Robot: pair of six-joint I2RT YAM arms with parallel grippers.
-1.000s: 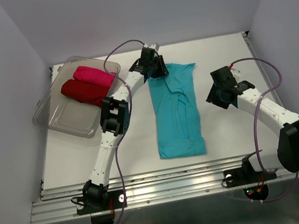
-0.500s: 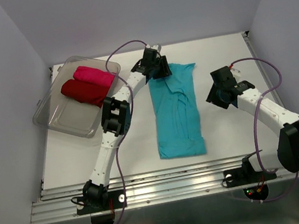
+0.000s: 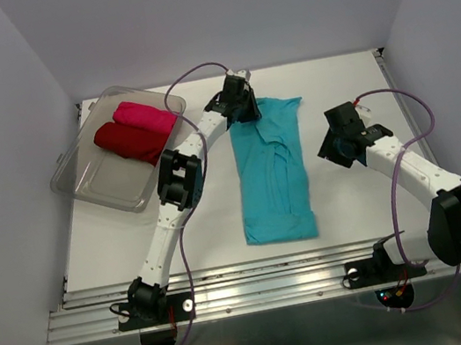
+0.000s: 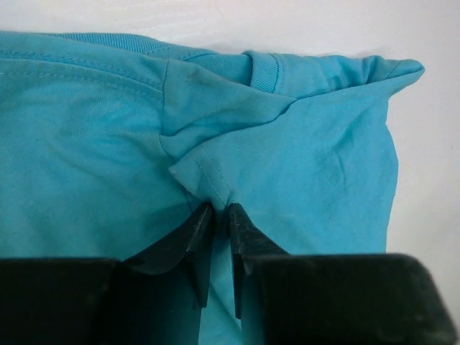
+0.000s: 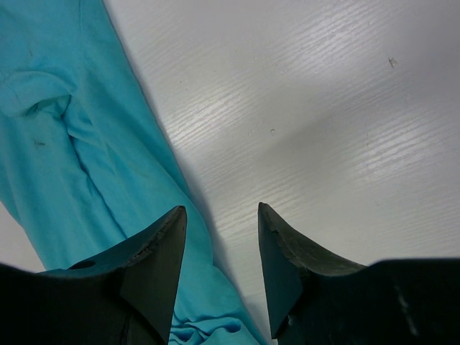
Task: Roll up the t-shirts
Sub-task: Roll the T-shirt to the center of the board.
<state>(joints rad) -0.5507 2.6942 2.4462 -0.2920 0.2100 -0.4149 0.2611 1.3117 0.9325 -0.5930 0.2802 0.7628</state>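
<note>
Top external: turquoise t-shirt [image 3: 273, 174] folded lengthwise, flat.

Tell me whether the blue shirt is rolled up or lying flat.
Lying flat, not rolled. The blue shirt stretches as one long folded strip on the table, with no coil at either end.

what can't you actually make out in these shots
Top view: far-left corner of the turquoise t-shirt, under the left pincer.
Left wrist view: whether that pincer pinches the fold; its fingertips hide the contact.
Right wrist view: most of the shirt, cut by the left edge.
Top view: how the dark red t-shirt and pink t-shirt are rolled, too small.
</note>
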